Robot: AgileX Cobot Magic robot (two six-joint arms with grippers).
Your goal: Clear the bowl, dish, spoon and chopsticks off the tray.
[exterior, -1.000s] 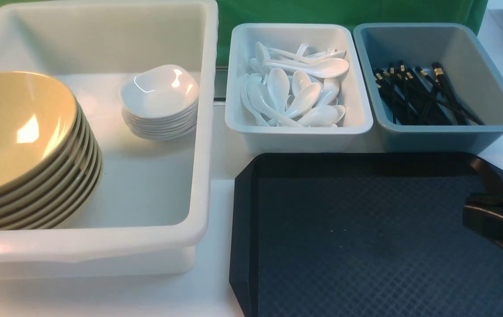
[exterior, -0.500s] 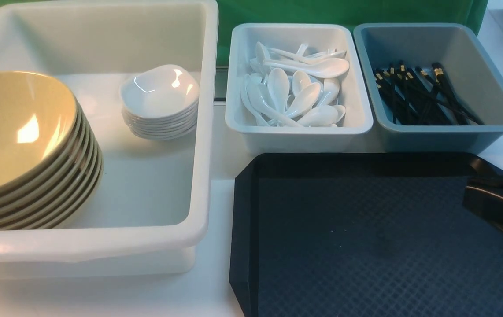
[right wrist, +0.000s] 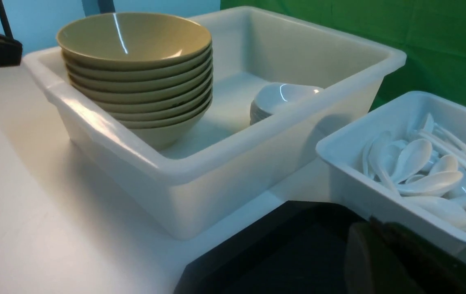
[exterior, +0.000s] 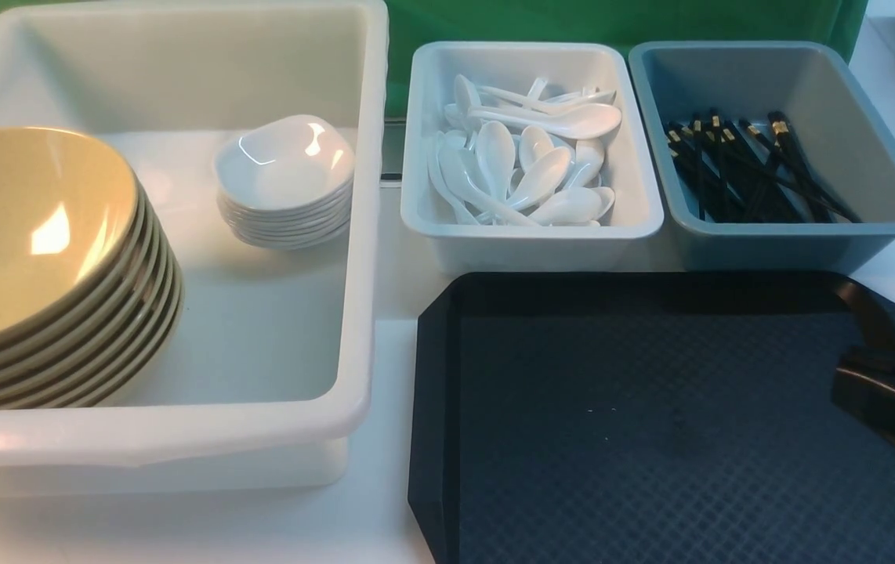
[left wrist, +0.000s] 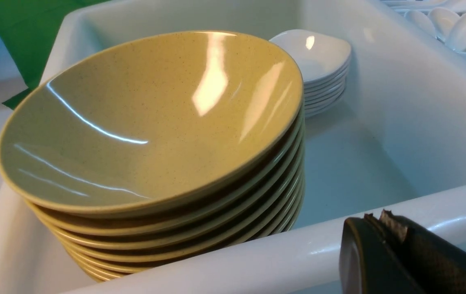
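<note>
The black tray (exterior: 612, 439) lies bare at the front right; its corner also shows in the right wrist view (right wrist: 257, 253). A stack of tan bowls (exterior: 16, 227) and a stack of white dishes (exterior: 283, 160) stand in the white tub, and both show in the left wrist view (left wrist: 147, 114) (left wrist: 310, 53). White spoons (exterior: 526, 164) lie in the white bin. Black chopsticks (exterior: 745, 168) lie in the grey-blue bin. My right gripper (exterior: 839, 376) is shut and empty over the tray's right edge. My left gripper (left wrist: 376, 218) is shut and empty just outside the tub's near rim, out of the front view.
The white tub (exterior: 361, 235) fills the left. The white spoon bin (exterior: 416, 211) and the grey-blue bin (exterior: 886, 157) stand side by side behind the tray. A green backdrop hangs behind them. White tabletop shows between tub and tray.
My right gripper rose a little, then came back down near the tray's right edge. A dark bit of my left arm left the front view's left edge.
</note>
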